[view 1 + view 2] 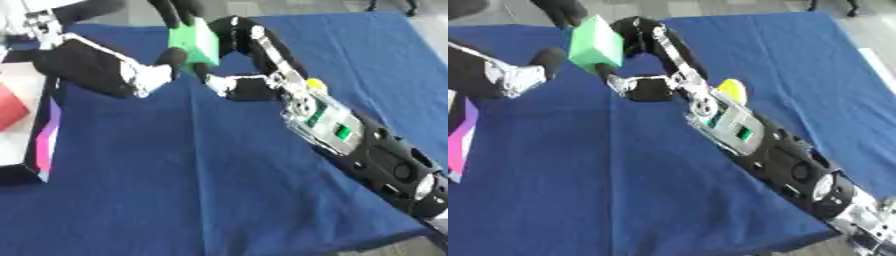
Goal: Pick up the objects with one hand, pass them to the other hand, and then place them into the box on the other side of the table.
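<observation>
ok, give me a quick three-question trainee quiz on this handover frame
1. True or false: the green block lies flat on the blue tablecloth.
2. Which hands touch the block? A) left only B) right only C) both
3. Fill in: the box sits at the table's ___ edge.

Key:
1. False. It is held up by the right hand, above the cloth.
2. B. Only fingers of the right hand are on it.
3. Left. A red thing lies inside it, and a small yellow thing shows beside the right forearm.
</observation>
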You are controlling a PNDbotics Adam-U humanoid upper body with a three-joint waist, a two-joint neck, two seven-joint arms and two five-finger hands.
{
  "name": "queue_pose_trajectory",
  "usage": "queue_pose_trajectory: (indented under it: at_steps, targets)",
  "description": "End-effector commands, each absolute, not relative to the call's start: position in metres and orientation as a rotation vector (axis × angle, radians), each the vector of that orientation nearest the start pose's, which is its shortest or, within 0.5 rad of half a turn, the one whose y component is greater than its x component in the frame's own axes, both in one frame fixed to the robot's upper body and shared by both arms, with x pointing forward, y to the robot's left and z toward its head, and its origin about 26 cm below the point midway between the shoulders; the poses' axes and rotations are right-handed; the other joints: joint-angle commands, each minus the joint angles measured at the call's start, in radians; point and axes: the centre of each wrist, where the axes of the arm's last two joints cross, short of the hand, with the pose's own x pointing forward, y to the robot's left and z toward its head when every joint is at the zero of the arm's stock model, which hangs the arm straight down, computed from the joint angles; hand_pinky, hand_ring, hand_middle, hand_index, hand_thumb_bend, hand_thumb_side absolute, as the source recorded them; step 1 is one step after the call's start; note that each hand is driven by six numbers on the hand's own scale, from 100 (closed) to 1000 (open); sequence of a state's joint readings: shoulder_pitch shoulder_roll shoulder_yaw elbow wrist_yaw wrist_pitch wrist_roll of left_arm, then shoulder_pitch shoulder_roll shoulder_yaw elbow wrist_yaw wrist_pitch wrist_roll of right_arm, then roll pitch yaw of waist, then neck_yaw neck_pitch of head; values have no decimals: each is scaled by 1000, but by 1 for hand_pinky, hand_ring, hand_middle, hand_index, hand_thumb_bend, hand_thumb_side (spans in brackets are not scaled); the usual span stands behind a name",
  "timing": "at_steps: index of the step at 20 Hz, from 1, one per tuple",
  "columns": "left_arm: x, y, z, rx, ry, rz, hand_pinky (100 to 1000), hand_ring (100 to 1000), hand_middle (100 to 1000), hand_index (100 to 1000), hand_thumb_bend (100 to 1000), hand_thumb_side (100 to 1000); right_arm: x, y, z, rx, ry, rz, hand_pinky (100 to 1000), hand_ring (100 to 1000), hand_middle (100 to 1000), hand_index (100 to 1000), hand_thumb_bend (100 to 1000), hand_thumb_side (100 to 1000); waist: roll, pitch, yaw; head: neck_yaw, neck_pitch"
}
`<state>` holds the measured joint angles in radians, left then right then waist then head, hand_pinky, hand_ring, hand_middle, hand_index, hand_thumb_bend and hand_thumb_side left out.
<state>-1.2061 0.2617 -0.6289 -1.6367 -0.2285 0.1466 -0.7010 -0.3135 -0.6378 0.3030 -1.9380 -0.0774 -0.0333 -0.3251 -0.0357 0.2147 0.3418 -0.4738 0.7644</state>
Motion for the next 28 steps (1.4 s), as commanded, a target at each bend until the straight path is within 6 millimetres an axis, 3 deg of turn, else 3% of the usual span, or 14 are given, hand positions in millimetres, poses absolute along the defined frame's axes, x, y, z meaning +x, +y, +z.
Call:
queue_pose_trajectory:
  at_steps: [1, 4, 9, 15, 23, 28]
  targets:
    - [311, 14, 336, -33, 2243, 2622, 1000, 755, 703, 846, 100, 260, 300, -245, 181, -250, -2228, 526, 618, 621, 521, 585, 257, 100, 16, -33, -2, 7, 5]
    - [307, 12, 333, -68, 2199, 2671, 1000, 760, 705, 850, 100, 303, 299, -243, 179, -246, -2239, 543, 616, 619, 520, 584, 254, 100, 16, -33, -3, 12, 5]
    - [301, 13, 330, -139, 2183, 2707, 1000, 774, 711, 860, 100, 245, 297, -241, 177, -234, -2263, 560, 612, 608, 519, 584, 251, 100, 16, -32, -3, 13, 6]
    - [298, 21, 331, -309, 2295, 2617, 1000, 784, 692, 851, 100, 211, 296, -239, 172, -231, -2271, 581, 611, 603, 518, 583, 251, 100, 16, -29, -4, 3, 6]
    - [315, 35, 326, -413, 2417, 2594, 1000, 797, 697, 848, 100, 199, 296, -237, 169, -230, -2275, 606, 611, 601, 517, 582, 250, 100, 15, -22, -5, -11, 6]
    - [337, 41, 317, -510, 2447, 2634, 1000, 813, 704, 867, 100, 204, 296, -236, 167, -228, -2280, 619, 611, 601, 517, 581, 250, 100, 12, -18, -7, -8, 6]
